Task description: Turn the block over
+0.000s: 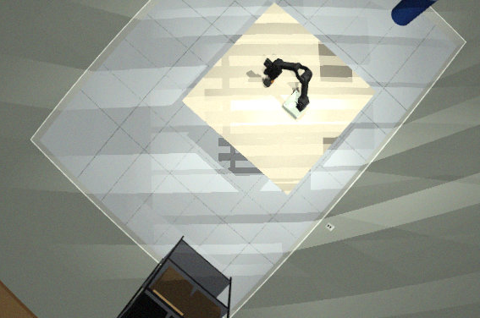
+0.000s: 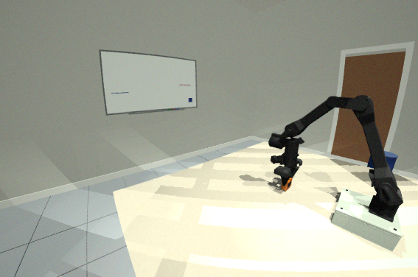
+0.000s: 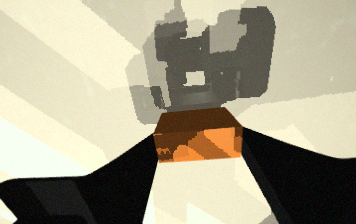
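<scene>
The orange block (image 1: 273,81) (image 2: 287,183) (image 3: 198,145) is between the two black fingers of my gripper (image 2: 287,181) (image 3: 196,134). The gripper points down and is shut on the block, with one finger against each end in the wrist view. That view shows a dark, shaded face and a brighter orange face crossed by shadow patches. No mark can be made out on either; the other faces are hidden. The block is at or just above the table (image 1: 256,135) (image 2: 172,217); whether it touches cannot be told.
The arm's pale base box (image 1: 290,110) (image 2: 367,229) stands on the table, to the right of the block in the exterior view. Shadows of the arm and gripper fall on the table around the block. A dark shelf unit (image 1: 201,264) and a blue bin (image 2: 390,160) stand off the table.
</scene>
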Robot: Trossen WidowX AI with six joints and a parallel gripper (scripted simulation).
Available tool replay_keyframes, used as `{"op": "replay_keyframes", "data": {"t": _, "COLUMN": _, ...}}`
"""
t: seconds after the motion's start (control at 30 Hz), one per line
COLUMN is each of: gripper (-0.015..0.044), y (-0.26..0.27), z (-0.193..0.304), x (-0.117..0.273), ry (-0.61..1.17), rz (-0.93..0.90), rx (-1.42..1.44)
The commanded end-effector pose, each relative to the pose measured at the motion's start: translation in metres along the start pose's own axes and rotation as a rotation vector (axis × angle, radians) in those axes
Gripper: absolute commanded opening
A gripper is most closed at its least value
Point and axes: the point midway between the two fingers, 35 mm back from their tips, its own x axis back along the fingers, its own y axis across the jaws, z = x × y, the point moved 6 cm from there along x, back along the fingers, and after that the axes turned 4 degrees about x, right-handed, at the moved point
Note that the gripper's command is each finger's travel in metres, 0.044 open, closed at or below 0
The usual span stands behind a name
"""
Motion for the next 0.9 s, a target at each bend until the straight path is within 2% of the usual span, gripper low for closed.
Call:
{"op": "replay_keyframes", "data": {"t": 0.0, "gripper": 0.0000, "y": 0.000, "z": -0.003, "x": 0.020, "ry": -0.026, "rz": 0.005, "rx": 0.003}}
{"op": "replay_keyframes", "data": {"t": 0.2, "gripper": 0.0000, "y": 0.000, "z": -0.003, "x": 0.019, "ry": -0.037, "rz": 0.006, "rx": 0.003}}
{"op": "replay_keyframes", "data": {"t": 0.87, "gripper": 0.0000, "y": 0.000, "z": 0.012, "x": 0.001, "ry": -0.343, "rz": 0.026, "rx": 0.002}}
